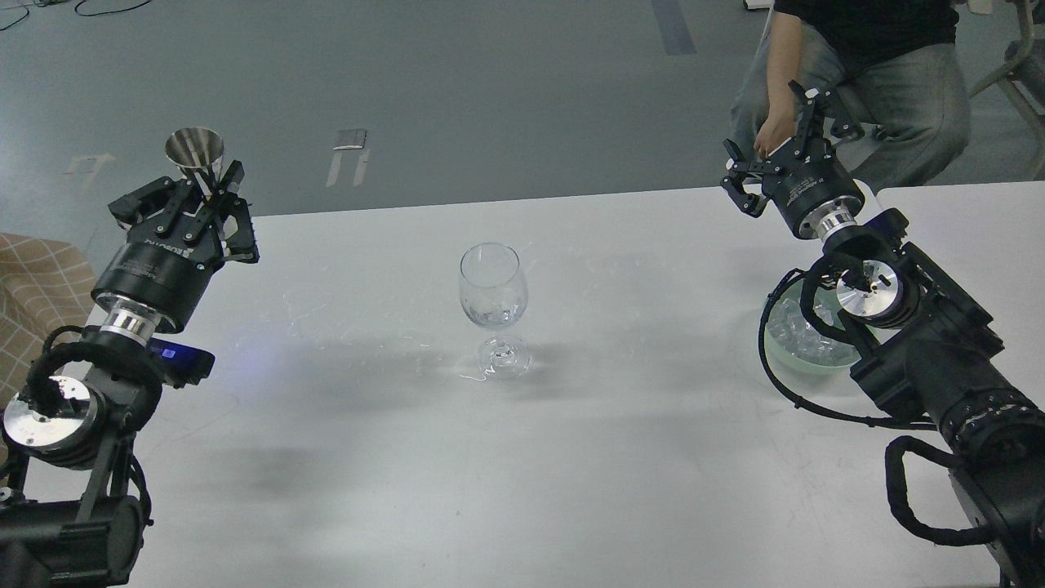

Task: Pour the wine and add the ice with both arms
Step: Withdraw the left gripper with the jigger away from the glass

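Observation:
A clear wine glass (492,294) stands upright in the middle of the white table (571,457); something clear glints low in its bowl. My left gripper (200,189) is at the table's far left, well left of the glass. It is shut on the stem of a steel cone-shaped measuring cup (194,150), held upright with its mouth up. My right gripper (785,137) is open and empty, raised over the table's far right edge. The ice (796,331) lies in a pale green bowl (784,356), partly hidden by my right arm.
A seated person (865,73) is just behind the table's far right edge, one hand close to my right gripper. A checked cushion (41,278) sits at the left beyond the table. A seam in the table runs near the right gripper.

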Action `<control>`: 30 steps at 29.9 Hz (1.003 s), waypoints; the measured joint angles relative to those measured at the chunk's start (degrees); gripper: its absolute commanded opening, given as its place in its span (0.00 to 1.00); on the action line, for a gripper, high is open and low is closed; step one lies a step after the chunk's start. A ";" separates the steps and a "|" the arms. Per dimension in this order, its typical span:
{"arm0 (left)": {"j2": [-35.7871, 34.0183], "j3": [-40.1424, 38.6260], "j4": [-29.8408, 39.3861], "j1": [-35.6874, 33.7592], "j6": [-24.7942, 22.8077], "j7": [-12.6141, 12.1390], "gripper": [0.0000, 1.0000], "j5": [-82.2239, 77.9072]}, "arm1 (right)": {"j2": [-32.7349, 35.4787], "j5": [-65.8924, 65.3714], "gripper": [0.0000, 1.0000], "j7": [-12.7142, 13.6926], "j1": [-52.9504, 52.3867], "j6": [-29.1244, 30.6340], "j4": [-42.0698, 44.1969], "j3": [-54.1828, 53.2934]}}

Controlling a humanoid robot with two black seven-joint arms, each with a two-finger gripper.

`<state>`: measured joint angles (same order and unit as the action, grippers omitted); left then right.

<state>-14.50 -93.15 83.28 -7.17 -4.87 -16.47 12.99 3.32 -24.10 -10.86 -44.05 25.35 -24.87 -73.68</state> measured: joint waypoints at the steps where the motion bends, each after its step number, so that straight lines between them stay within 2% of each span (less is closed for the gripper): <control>1: 0.57 -0.13 -0.84 0.48 -1.03 0.14 0.00 0.22 | 0.00 0.00 1.00 0.06 0.00 -0.07 0.00 0.01; 5: 2.30 -0.32 -3.93 2.12 -4.95 0.42 0.00 0.52 | -0.10 0.00 1.00 0.21 -0.05 -0.42 0.46 0.03; 13: 4.07 -2.83 -9.85 2.43 -7.34 0.67 0.00 1.35 | -1.16 -0.16 1.00 0.23 -0.42 -0.90 1.41 1.01; 19: 4.07 -3.41 -16.02 3.15 -11.49 1.61 0.00 2.13 | -1.45 -0.09 1.00 0.23 -0.31 -1.18 1.42 2.19; 30: 4.30 -3.16 -21.45 3.01 -13.46 3.41 0.00 2.16 | -1.46 -0.04 1.00 0.23 0.05 -1.18 1.42 2.30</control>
<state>-10.20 -96.31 61.82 -4.16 -18.32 -13.07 15.15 1.86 -24.14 -10.63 -44.00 24.17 -23.45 -71.38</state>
